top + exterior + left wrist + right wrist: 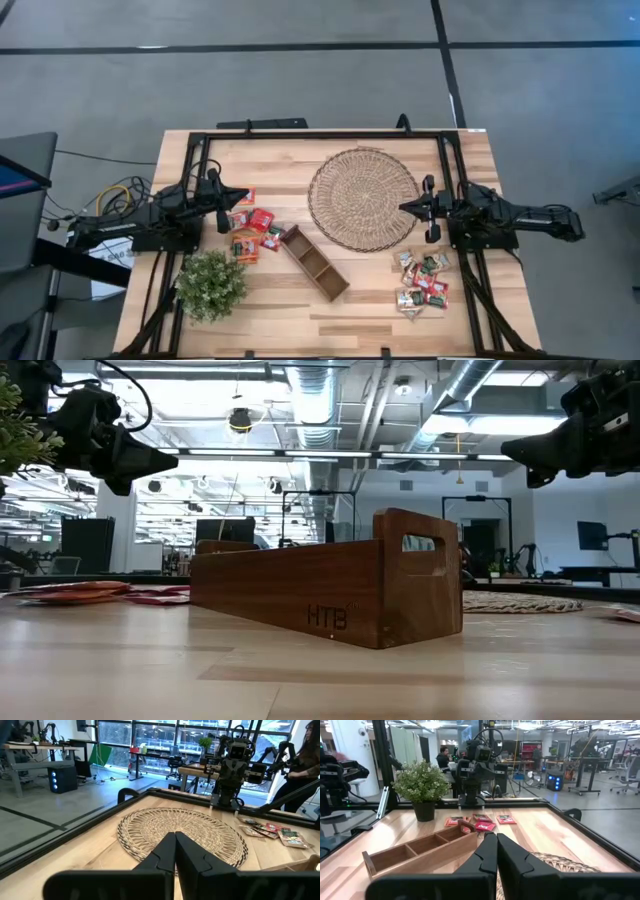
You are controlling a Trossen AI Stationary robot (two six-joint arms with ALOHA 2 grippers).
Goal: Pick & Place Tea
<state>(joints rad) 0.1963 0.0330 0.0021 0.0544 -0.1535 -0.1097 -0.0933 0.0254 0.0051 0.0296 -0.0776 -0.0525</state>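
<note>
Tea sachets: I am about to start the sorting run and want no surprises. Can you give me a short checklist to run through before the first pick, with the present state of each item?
1. Left gripper empty and shut, raised above the table: ok.
2. Right gripper empty and shut, raised beside the woven mat: ok.
3. Wooden tray compartments empty, as the right wrist view shows: ok.
4. Red and orange sachets lie under the left gripper, within reach: ok.
5. Green-and-white sachets lie loose near the right arm, some overlapping: not ok for a clean single pick.
6. Potted plant clear of the left arm's path: cannot tell.
</note>
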